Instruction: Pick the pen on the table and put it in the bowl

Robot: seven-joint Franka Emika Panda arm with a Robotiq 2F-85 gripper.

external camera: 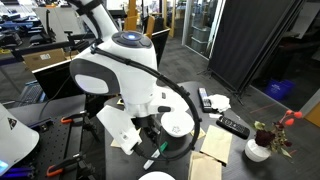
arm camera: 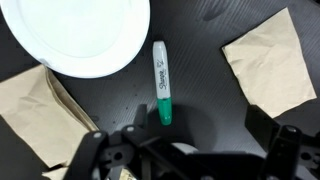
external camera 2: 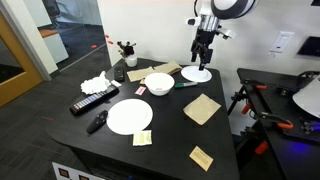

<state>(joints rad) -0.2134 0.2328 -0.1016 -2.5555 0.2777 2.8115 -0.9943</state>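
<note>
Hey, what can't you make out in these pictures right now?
Pen label: exterior views, too small to read.
White dish: wrist view, cut by the top edge; bowl or plate unclear.
End effector: wrist view, dark, blurred, cut by the bottom edge.

Qty: 1 pen point(arm camera: 161, 83), 1 bowl point(external camera 2: 160, 84), 2 plates point(external camera 2: 129, 116), 3 blk remotes point(external camera 2: 93, 101).

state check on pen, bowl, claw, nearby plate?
pen: lying flat on the table, not grasped
bowl: upright, no pen in it
claw: open, holding nothing, over the pen's green end
plate: flat on the table, visible part bare
</note>
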